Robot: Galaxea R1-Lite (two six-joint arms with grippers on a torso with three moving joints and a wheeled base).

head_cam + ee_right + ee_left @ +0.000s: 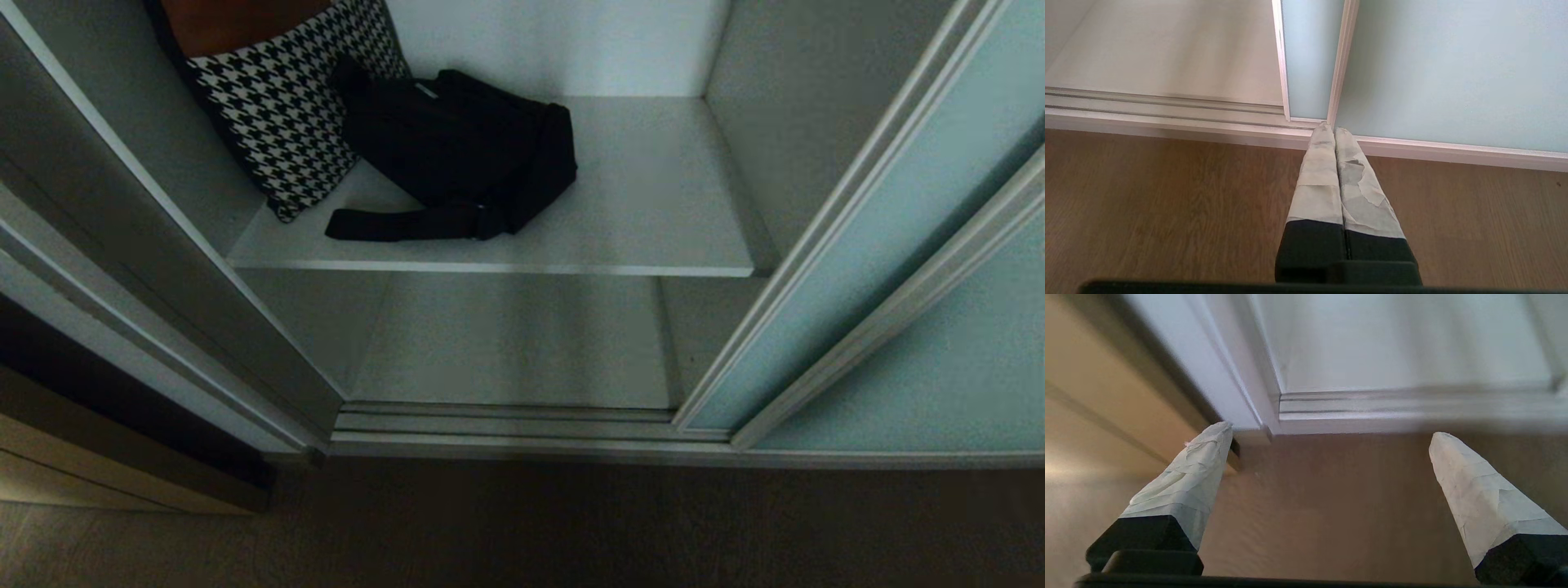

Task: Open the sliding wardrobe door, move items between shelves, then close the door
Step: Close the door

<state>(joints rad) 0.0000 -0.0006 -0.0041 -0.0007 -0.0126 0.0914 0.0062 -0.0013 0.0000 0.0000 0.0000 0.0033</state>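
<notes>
Your left gripper (1331, 430) hangs spread wide and empty above the floor (1331, 506), the wardrobe track (1392, 408) just ahead of its tips.

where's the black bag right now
In the head view the black shoulder bag lies on the upper shelf, left of middle, against the houndstooth cushion, its strap trailing toward the shelf's front edge.

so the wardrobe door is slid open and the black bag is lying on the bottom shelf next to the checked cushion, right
Not quite. The door is slid open, but the black bag lies on the upper shelf, touching the checked cushion. The head view shows the lower shelf bare beneath it.
</notes>
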